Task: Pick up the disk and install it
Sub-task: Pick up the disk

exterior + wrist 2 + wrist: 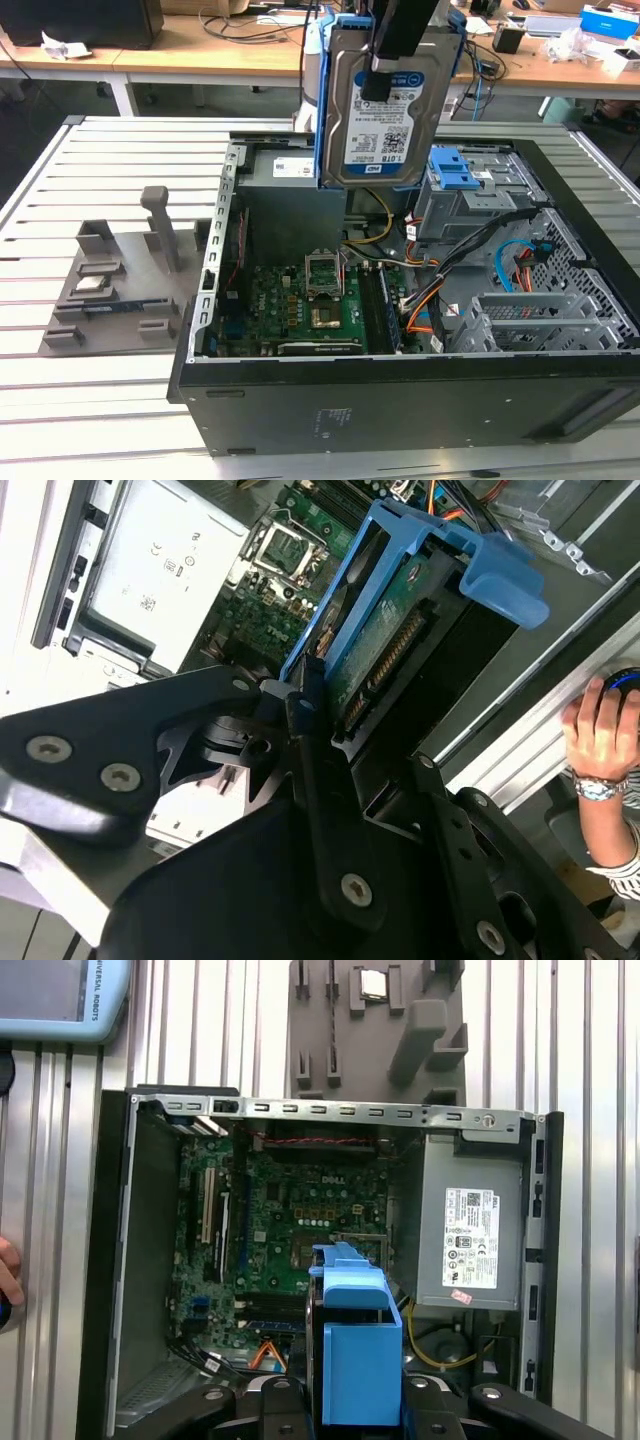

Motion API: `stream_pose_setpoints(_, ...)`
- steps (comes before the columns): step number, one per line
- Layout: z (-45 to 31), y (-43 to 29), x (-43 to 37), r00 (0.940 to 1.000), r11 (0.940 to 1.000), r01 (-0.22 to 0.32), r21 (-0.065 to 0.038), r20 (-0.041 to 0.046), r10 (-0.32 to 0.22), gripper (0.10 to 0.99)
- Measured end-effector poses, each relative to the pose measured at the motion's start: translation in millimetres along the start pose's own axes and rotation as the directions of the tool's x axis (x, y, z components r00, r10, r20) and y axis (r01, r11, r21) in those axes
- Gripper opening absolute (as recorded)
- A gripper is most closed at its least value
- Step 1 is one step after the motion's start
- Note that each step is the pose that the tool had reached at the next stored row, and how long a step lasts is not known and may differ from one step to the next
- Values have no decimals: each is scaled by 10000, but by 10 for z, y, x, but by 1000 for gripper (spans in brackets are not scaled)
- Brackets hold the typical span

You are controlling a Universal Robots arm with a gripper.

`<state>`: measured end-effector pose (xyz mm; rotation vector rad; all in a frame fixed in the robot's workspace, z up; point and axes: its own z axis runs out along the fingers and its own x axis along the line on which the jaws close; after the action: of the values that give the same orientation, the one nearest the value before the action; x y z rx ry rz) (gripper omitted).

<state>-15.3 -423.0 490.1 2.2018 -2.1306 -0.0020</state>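
The disk [385, 110] hangs upright in the air above the open computer case [400, 410], label facing the exterior view, with its blue bracket [322, 100] around the edges. My gripper [385, 78] is shut on the disk's upper end. The second wrist view shows the black fingers [305, 715] clamped on the disk [385, 650], circuit-board side visible. In the first wrist view the disk's blue bracket [360, 1360] hovers over the case interior, near the power-supply box [468, 1235].
Inside the case lie the motherboard [300, 305], cables [470, 250] and a drive cage with a blue latch [455, 170]. A grey holder tray [120, 270] sits at the exterior view's left. A person's hand [600, 730] rests beside the table. A teach pendant [60, 1000] lies nearby.
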Motion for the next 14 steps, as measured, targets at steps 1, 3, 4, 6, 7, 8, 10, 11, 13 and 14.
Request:
stream_pose_setpoints(1,0,0,9,10000,10000,0,-1,-10,0,361)
stream_pose_setpoints(3,1,1,24,10000,10000,-1,-1,-25,1,361)
stream_pose_setpoints(4,2,1,35,10000,10000,-3,-2,-39,3,361)
stream_pose_setpoints(6,3,2,51,10000,10000,-3,-2,-57,3,361)
stream_pose_setpoints(7,3,2,62,10000,10000,-4,-3,-72,4,361)
stream_pose_setpoints(8,4,2,74,10000,10000,-4,-3,-87,4,361)
stream_pose_setpoints(10,5,2,86,9999,10000,-5,-4,-103,5,361)
stream_pose_setpoints(11,6,3,93,9999,10000,-6,-4,-113,6,361)
stream_pose_setpoints(13,6,3,108,9999,10000,-7,-5,-135,7,361)
stream_pose_setpoints(14,7,3,116,9999,10000,-8,-5,-147,8,361)
